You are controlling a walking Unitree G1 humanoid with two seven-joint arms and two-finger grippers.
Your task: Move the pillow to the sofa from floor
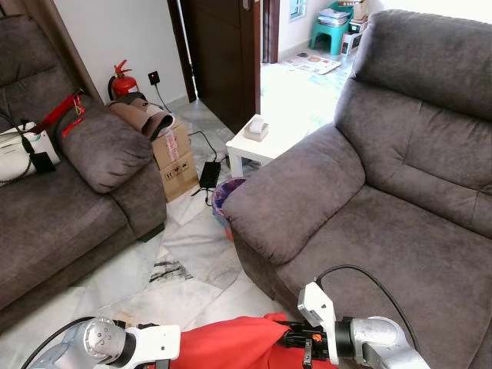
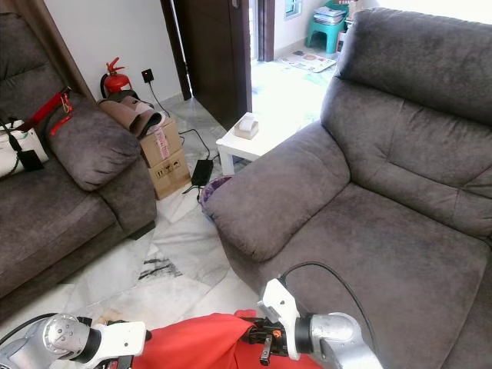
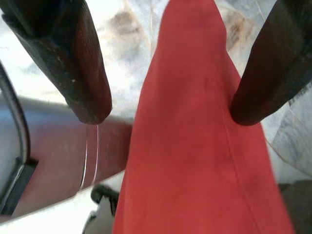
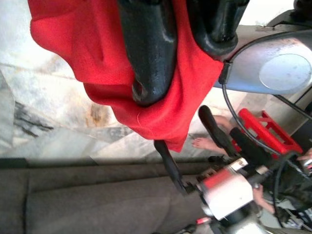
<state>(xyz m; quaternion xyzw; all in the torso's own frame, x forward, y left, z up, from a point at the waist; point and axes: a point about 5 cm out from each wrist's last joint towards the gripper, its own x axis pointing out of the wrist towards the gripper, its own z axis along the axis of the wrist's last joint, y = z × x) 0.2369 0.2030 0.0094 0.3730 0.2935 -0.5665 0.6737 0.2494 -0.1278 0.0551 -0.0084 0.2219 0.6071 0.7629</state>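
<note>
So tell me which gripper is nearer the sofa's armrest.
Right. The right gripper, shut on the red pillow, sits just below the armrest at the sofa's front edge. The left gripper straddles the pillow's far end, out over the floor.

No legible text. The cardboard boxes (image 1: 174,157), left of frame centre, carry printed marks and a label too small to read.

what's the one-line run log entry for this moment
stage: carry | pillow: red, off floor | right gripper: shut on pillow | left gripper: open around pillow | sofa: ahead
</note>
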